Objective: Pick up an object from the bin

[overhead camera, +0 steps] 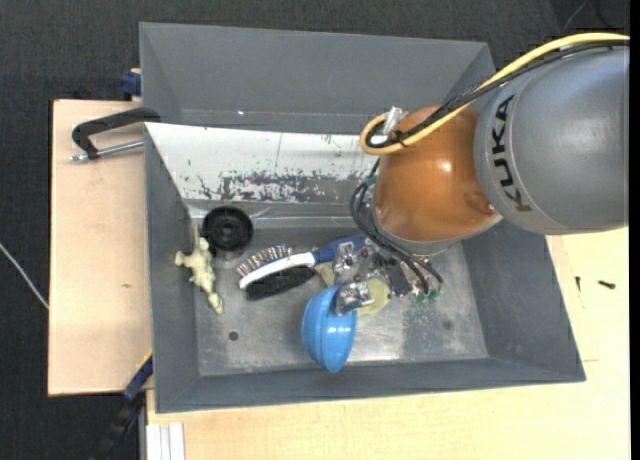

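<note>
Camera view puts the gripper (352, 283) low over the floor of the bin (520, 333), about midway along its lower edge, under the arm's orange cover (425, 188). I cannot tell whether the gripper is wide or narrow; the wrist and cables crowd it, and I see nothing that I could call held.

Three things lie close to it. A blue cup (326, 336) lies on its side just below the gripper, touching it or nearly so, toward the bin's lower edge. A brush (275, 273) with a black back and white bristles lies to the left. Its long axis runs roughly parallel to that edge, rising a little to the right, and its blue handle end comes up just beside the gripper. A small pale yellow piece (378, 298) sits just to the right of the gripper, partly hidden.

I judge the cup the likeliest pick, since it is nearest and needs only a short shift toward the lower edge. Its round wall may slip.

A black disc (227, 228) and a cream figure (203, 270) lie well apart, by the bin's left edge.
</note>
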`<move>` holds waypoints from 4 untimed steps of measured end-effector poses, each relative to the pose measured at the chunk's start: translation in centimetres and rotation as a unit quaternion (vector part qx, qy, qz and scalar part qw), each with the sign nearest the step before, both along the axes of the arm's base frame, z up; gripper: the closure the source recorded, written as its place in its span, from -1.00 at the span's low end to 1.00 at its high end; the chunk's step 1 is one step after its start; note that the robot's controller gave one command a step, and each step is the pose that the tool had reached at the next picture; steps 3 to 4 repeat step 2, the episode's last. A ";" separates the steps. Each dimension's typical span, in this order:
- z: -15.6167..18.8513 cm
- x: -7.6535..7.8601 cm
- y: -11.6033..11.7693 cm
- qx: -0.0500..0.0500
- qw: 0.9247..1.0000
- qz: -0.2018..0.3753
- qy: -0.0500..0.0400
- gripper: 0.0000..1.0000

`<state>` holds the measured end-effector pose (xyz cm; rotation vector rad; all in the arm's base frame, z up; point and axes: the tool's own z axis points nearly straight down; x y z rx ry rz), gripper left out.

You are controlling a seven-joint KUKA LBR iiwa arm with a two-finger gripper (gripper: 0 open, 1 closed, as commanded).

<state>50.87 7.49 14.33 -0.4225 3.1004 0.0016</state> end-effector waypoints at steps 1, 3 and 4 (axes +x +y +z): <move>1.1 0.1 0.1 0.000 1.000 0.000 0.003 1.00; 4.4 0.3 0.2 0.000 1.000 0.000 0.002 1.00; 4.4 0.3 0.2 0.000 1.000 0.000 0.002 1.00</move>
